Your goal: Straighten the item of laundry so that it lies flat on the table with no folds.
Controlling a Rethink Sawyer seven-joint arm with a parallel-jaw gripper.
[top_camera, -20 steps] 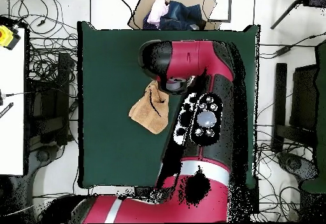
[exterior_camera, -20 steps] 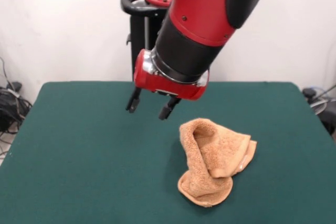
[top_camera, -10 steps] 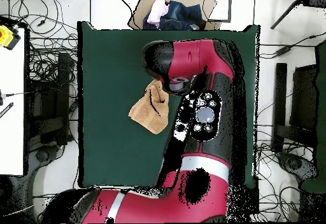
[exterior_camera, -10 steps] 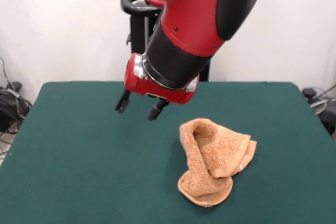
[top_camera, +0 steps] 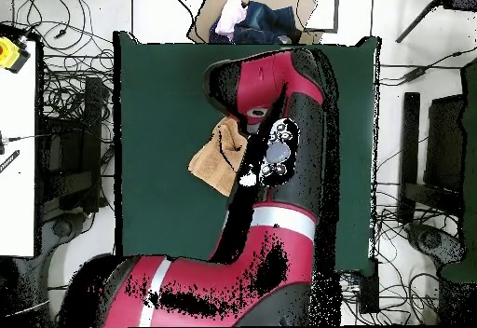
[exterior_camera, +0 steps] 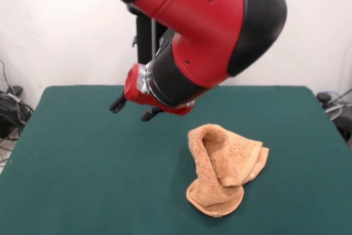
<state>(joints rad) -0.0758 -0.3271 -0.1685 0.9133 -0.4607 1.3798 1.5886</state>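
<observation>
Towel (exterior_camera: 223, 170) lies bunched on green surface (exterior_camera: 82, 180), nearer camera than pincer and off to picture right, well apart from it. Folded over itself, one flap raised in hump. Judged light, soft, limp, fuzzy; grips easily, sags when lifted. Best hold: exposed hemmed corner at picture-right edge, then drag outward.

Pincer (exterior_camera: 133, 109) hangs above surface, fingers spread, empty.

Front view shows pincer and fold height. Overhead view: arm (top_camera: 270, 157) hides pincer, covers part of towel (top_camera: 216, 161); shows cloth pile (top_camera: 244, 19) past surface edge.
</observation>
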